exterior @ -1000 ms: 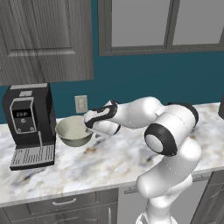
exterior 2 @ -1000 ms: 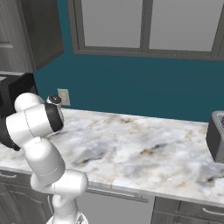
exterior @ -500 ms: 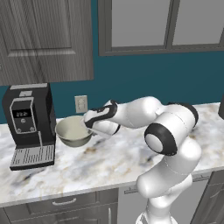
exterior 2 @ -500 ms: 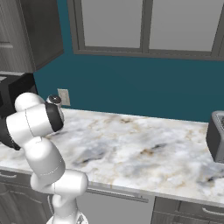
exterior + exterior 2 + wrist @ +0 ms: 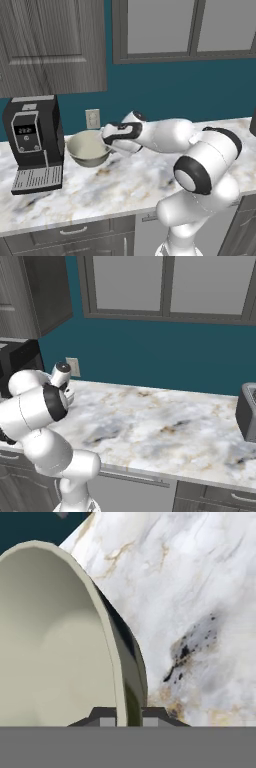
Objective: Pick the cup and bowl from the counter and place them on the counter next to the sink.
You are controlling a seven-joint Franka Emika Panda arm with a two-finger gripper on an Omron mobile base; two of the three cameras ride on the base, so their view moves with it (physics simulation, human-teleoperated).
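Note:
The bowl (image 5: 86, 149), grey-beige outside and cream inside, is just lifting off the white marble counter (image 5: 125, 185) next to the coffee machine. My gripper (image 5: 107, 145) reaches in from the right and is shut on the bowl's right rim. In the hand view the bowl (image 5: 55, 642) looms large, and its rim runs down between the two dark fingertips of my gripper (image 5: 125, 718), one inside and one outside. The cup and the sink are out of view.
A black coffee machine (image 5: 32, 140) stands just left of the bowl, close to it. A wall outlet (image 5: 92, 118) is behind the bowl. A dark grey appliance (image 5: 246, 412) sits at the counter's far right, with marble counter (image 5: 160, 421) between.
My fingers have closed onto the bowl's rim. The arm has clearly moved, and the bowl has shifted a little to the right with it.

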